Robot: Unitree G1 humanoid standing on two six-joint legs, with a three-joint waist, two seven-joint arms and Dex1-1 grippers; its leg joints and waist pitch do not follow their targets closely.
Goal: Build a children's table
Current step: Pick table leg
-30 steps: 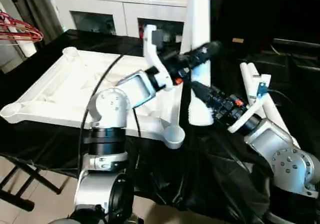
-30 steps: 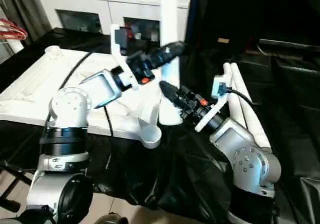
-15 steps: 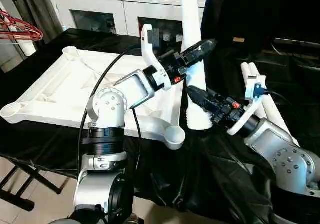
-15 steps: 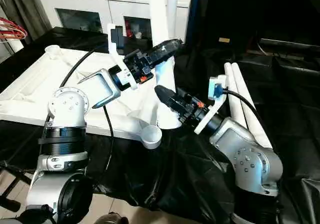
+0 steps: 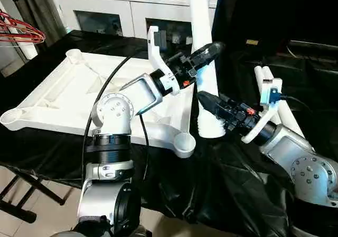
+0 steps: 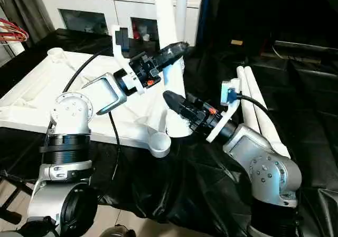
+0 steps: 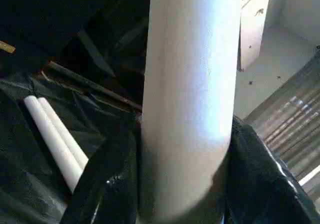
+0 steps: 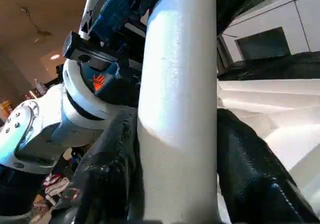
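From the left eye view, the white table top (image 5: 79, 94) lies underside up on the black-draped bench (image 5: 232, 195), its ribs and round corner sockets facing upward; one socket (image 5: 184, 143) sits at the near corner just beside the foot of an upright white leg (image 5: 203, 52). That leg stands at the top's right edge, tilted slightly, and rises past the upper edge. The left tool (image 5: 207, 51) clasps the leg partway up, while the right tool (image 5: 209, 101) clasps it lower down, near its foot. Two spare legs (image 5: 274, 102) lie side by side on the bench beyond the right forearm. A white cabinet (image 5: 121, 7) with glass doors stands behind the bench. In the right eye view, red hangers (image 6: 10, 32) show at the far left edge. In the left wrist view, the black fingers (image 7: 107, 184) press against both sides of the leg, with the spare legs lying on the black cover behind. In the right wrist view, that tool's fingers (image 8: 112, 174) likewise flank and touch the leg, with the left tool's wrist just above them.
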